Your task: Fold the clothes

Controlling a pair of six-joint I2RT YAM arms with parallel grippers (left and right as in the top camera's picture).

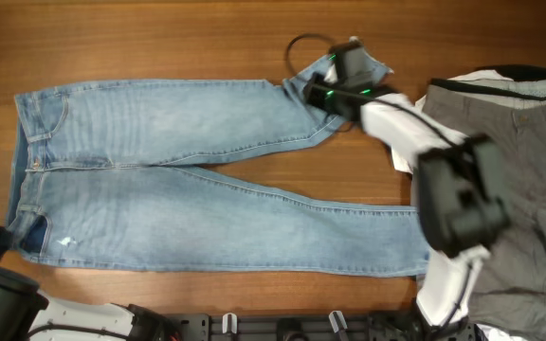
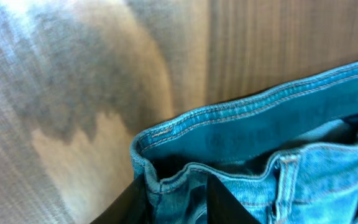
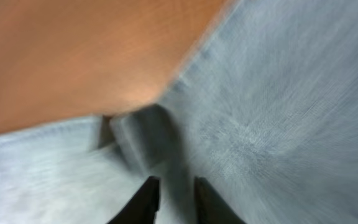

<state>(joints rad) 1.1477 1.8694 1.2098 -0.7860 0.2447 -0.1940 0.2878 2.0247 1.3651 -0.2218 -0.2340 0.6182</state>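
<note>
Progress: nothing folded | long light-blue denim jeans [image 1: 207,180] flat, waistband [image 2: 247,102] at 9 o'clock, legs toward 3 | my left gripper [image 2: 176,200] narrow astride waistband, hold unclear | my right gripper [image 3: 171,200] narrow over upper leg's shin, 1 o'clock, hold unclear | grey trousers [image 1: 524,189] at 3 o'clock, pending.

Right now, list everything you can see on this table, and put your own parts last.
jeans: one, light blue, spread flat across the table, waistband to the left, legs running right
grey trousers: one, grey, at the right end of the table, partly under the right arm
white garment: one, white, showing at the far edge of the grey trousers
table: one, brown wood, under all the clothes
left gripper: one, black, at the jeans' waistband
right gripper: one, black, over the denim of the far leg, short of the hem
</note>
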